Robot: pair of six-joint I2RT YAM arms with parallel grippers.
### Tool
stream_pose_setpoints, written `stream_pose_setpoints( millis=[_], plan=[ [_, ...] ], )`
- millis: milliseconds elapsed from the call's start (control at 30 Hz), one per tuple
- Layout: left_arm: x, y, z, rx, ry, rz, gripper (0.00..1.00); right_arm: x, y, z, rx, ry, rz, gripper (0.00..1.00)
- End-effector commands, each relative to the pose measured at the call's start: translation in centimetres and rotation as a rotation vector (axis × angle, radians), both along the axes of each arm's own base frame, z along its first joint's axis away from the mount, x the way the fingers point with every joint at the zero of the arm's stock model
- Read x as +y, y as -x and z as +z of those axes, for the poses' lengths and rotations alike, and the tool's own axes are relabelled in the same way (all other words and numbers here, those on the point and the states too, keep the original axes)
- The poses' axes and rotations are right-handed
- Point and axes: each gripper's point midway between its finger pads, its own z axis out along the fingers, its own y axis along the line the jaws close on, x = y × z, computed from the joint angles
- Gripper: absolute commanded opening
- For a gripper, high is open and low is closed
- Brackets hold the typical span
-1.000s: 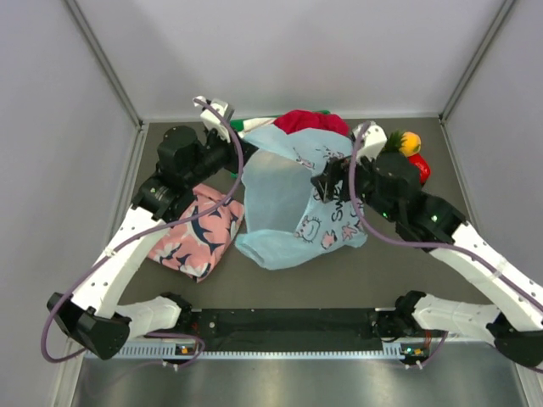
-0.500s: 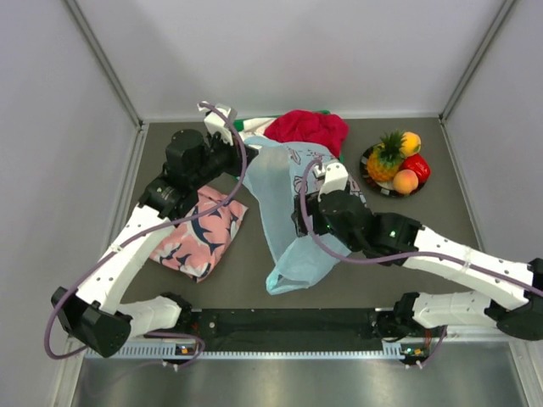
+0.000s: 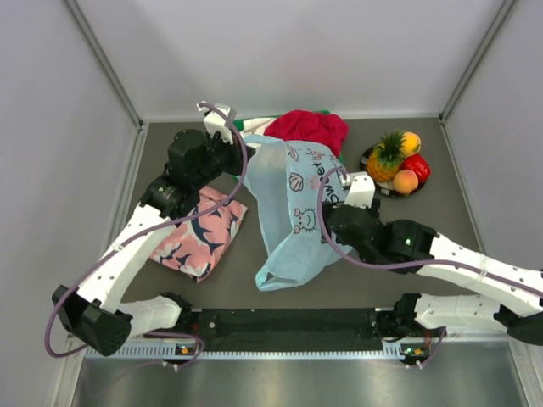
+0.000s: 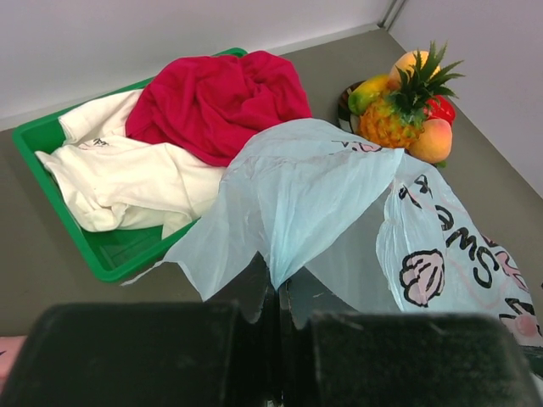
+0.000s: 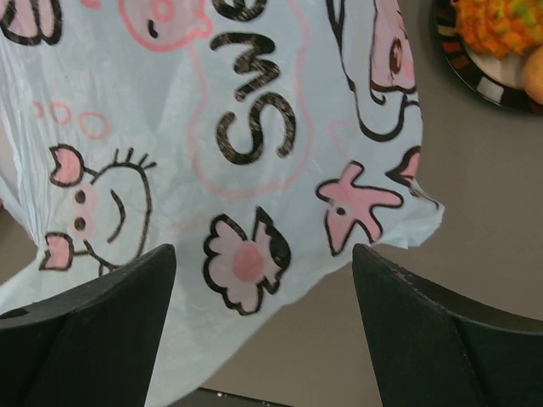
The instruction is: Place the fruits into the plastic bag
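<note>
The light-blue plastic bag (image 3: 293, 212), printed with pink cartoons and "Sweet", hangs from my left gripper (image 3: 248, 154) down to the table. In the left wrist view the left gripper (image 4: 284, 284) is shut on a gathered edge of the bag (image 4: 314, 186). My right gripper (image 3: 328, 222) is open beside the bag's right side. In the right wrist view its fingers (image 5: 93, 331) stand wide apart over the printed bag (image 5: 254, 127), gripping nothing. The pineapple (image 3: 386, 161), mango (image 3: 411, 142), peach (image 3: 405, 181) and red fruit (image 3: 419, 166) sit on a dark plate (image 3: 379, 186) at the back right.
A green tray (image 4: 102, 254) with red cloth (image 3: 307, 129) and white cloth (image 4: 127, 174) stands at the back, behind the bag. A pink cloth with navy shark print (image 3: 199, 229) lies at the left under my left arm. Grey walls enclose the table.
My right arm swung from the bag's far right side down across it, then drew back to the right. The bag narrowed and now hangs longer toward the front. The left arm barely moved.
</note>
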Motion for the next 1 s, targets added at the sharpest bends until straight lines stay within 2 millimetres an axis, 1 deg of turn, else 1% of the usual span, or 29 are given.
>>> stream_pose_setpoints(
  millis=[0,100,133,167,200,233,267,333,367,433,467,533,567,633,667,700,733,767,800,833,867,900,933,967],
  plan=[
    [-0.1,-0.4,0.6,-0.031,0.001,0.01,0.0,-2.3,0.8,-0.6,0.01,-0.01,-0.074,0.85],
    [-0.3,-0.3,0.6,-0.034,0.003,-0.001,0.0,-2.4,1.0,-1.4,0.015,-0.027,-0.07,0.85],
    [-0.4,-0.2,0.8,-0.036,0.007,-0.007,0.0,-1.8,0.9,-1.4,0.018,-0.059,-0.049,0.83],
    [-0.7,0.0,0.8,-0.036,0.009,-0.025,0.0,-0.1,0.6,-1.1,0.037,-0.151,-0.005,0.81],
    [-0.8,0.0,0.7,-0.035,0.008,-0.032,0.0,0.4,0.5,-1.9,0.053,-0.175,0.021,0.8],
    [-0.9,0.1,0.8,-0.037,0.01,-0.038,0.0,1.0,0.5,-1.6,0.059,-0.229,0.045,0.78],
    [-0.9,0.2,0.9,-0.04,0.009,-0.043,0.0,2.0,0.2,-1.4,0.069,-0.295,0.071,0.75],
    [-0.8,0.2,1.0,-0.046,0.006,-0.041,0.0,2.1,0.1,-2.6,0.089,-0.287,0.069,0.74],
    [-0.7,0.2,1.0,-0.048,0.005,-0.038,0.0,2.1,-0.2,-2.8,0.091,-0.281,0.061,0.7],
    [-0.6,0.3,1.2,-0.057,0.005,-0.034,0.0,2.1,-0.4,-3.2,0.092,-0.266,0.057,0.65],
    [-0.6,0.4,1.3,-0.061,0.006,-0.035,0.0,2.1,-0.5,-3.4,0.092,-0.264,0.056,0.58],
    [-0.5,0.6,1.5,-0.067,0.006,-0.037,0.0,2.3,-0.9,-3.3,0.08,-0.281,0.059,0.49],
    [-0.5,0.6,1.6,-0.074,0.002,-0.04,0.0,2.5,-0.9,-3.1,0.076,-0.295,0.068,0.4],
    [-0.2,1.1,1.8,-0.084,-0.01,-0.044,0.0,2.2,-1.5,-2.7,0.061,-0.298,0.065,0.31],
    [0.2,1.3,2.0,-0.098,-0.026,-0.039,0.0,2.0,-1.6,-2.5,0.064,-0.299,0.07,0.22],
    [0.7,1.9,2.3,-0.102,-0.035,-0.033,0.0,1.7,-1.9,-1.7,0.046,-0.299,0.075,0.17],
    [1.1,2.2,2.6,-0.111,-0.044,-0.027,0.0,0.8,-2.7,-1.2,0.033,-0.301,0.052,0.13],
    [1.6,3.1,3.6,-0.146,-0.052,-0.032,0.0,0.4,-2.8,-0.7,0.024,-0.295,0.074,0.07],
    [1.9,3.8,3.5,-0.14,-0.066,-0.042,0.0,-0.1,-3.2,0.4,-0.003,-0.308,0.075,0.06],
    [2.0,4.6,4.1,-0.156,-0.072,-0.062,0.0,-1.3,-4.1,0.8,-0.013,-0.309,0.048,0.05],
    [2.5,5.5,4.9,-0.169,-0.067,-0.066,0.0,-2.0,-4.5,1.2,-0.029,-0.295,0.041,0.04],
    [2.6,6.0,5.2,-0.17,-0.066,-0.072,0.0,-2.8,-5.0,1.8,-0.046,-0.294,0.024,0.03],
    [2.9,6.9,5.2,-0.145,-0.069,-0.084,0.0,-3.9,-5.8,1.9,-0.055,-0.29,-0.009,0.02],
    [2.6,7.7,5.5,-0.136,-0.063,-0.115,0.0,-4.4,-6.4,2.1,-0.071,-0.284,-0.021,0.01]
  ],
)
